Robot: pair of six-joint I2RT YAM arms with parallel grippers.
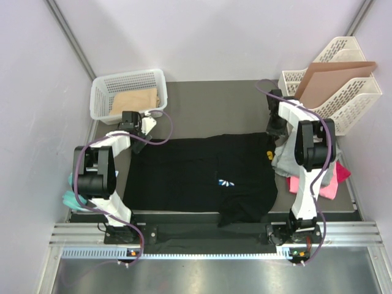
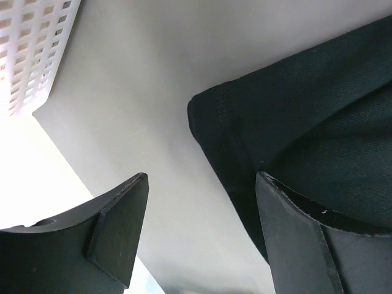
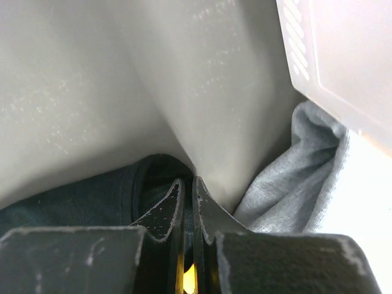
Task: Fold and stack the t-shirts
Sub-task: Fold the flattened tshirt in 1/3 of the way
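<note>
We note the left tool (image 2: 202,184) gaping wide over the far left corner of the large black cloth t-shirt (image 1: 184,174), the right tool (image 3: 188,184) closed tight at its far right corner.

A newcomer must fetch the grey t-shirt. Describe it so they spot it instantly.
Find the large black t-shirt spread on the table and go to its right edge. There, beside the right arm, lies a crumpled grey t-shirt. It is the only grey cloth; its neighbours are the black one and a bright pink t-shirt.
</note>
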